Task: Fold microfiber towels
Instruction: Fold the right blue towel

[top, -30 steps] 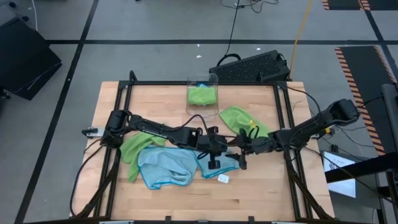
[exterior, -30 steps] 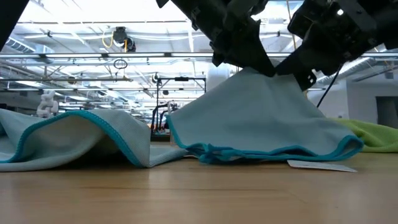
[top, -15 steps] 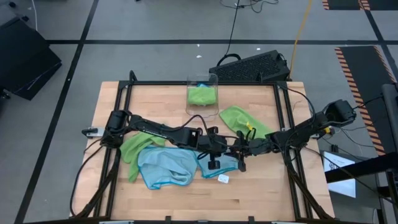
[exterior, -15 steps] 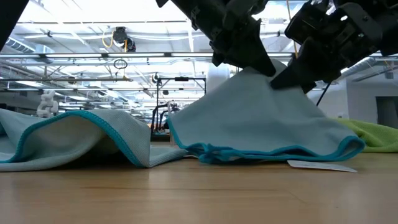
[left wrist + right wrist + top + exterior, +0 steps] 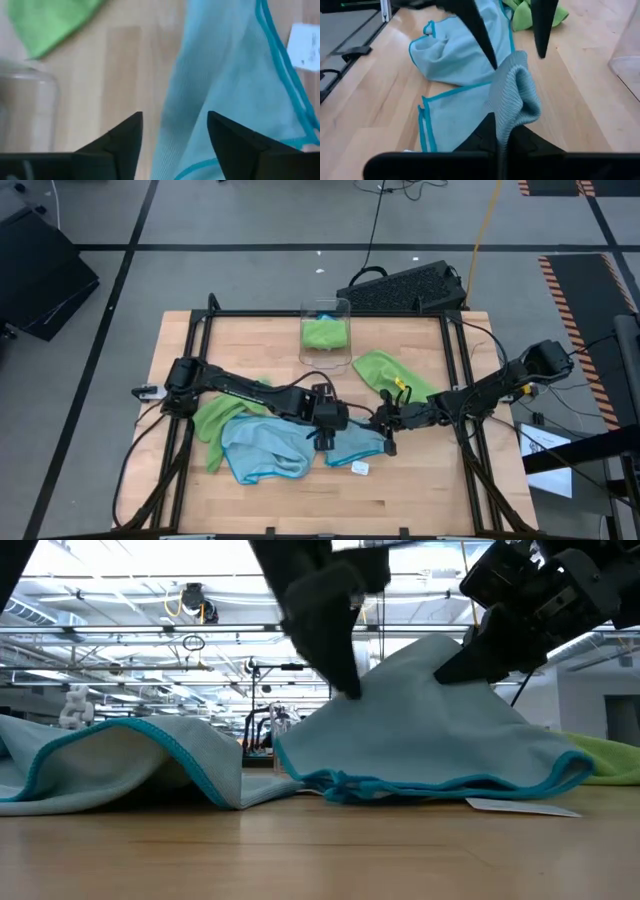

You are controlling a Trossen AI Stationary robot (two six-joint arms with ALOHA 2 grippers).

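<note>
A light blue towel [image 5: 352,446] with teal hem and a white tag [image 5: 360,467] lies at the table's middle, its top pulled up into a peak [image 5: 440,650]. My right gripper [image 5: 380,424] is shut on that peak. My left gripper [image 5: 324,428] stands open just left of the peak, over the towel's left part [image 5: 210,95], its fingers pointing steeply down. A second light blue towel [image 5: 262,446] lies crumpled to the left, on a green one [image 5: 212,418]. My right gripper pinches a bunched fold at the towel's top [image 5: 514,102] between its two fingers. The fingers come from the table's right, slanting slightly down. The fold is held up as a peak, and the towel slopes down from it with its hem [image 5: 430,783] on the table.
A clear bin [image 5: 326,308] with a green towel inside stands at the far middle. Another green towel [image 5: 388,370] lies right of it. A black frame [image 5: 200,330] runs round the table. Bare wood shows along the near edge.
My left gripper has let go of the towel's peak, tipped further down and swung toward the table's left. My right gripper has closed on the peak, which stays raised.
</note>
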